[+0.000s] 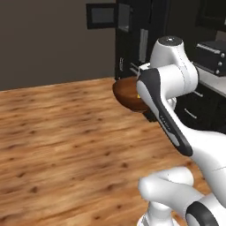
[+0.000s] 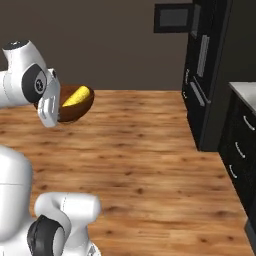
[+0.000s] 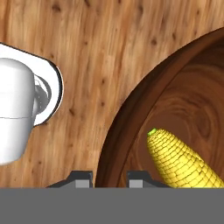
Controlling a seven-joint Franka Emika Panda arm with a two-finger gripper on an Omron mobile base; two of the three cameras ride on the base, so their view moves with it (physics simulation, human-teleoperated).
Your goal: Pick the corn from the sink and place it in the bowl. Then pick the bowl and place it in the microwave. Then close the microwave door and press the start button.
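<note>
The reddish-brown wooden bowl (image 1: 126, 93) (image 2: 79, 109) hangs in the air above the wooden floor, and the yellow corn (image 2: 78, 96) (image 3: 181, 162) lies inside it. In the hand view my gripper (image 3: 110, 178) is shut on the bowl (image 3: 131, 127), one finger on each side of its rim. High on the tall black cabinet column sits the microwave (image 1: 124, 17) (image 2: 196, 21), and the microwave door (image 1: 101, 15) (image 2: 172, 17) stands swung open to its left. The sink is out of view.
Open wooden floor (image 1: 57, 132) (image 2: 150, 150) stretches between me and the black cabinets. A small black toaster oven (image 1: 215, 55) sits on the counter at the right. Dark drawers with silver handles (image 2: 240, 150) line the right side.
</note>
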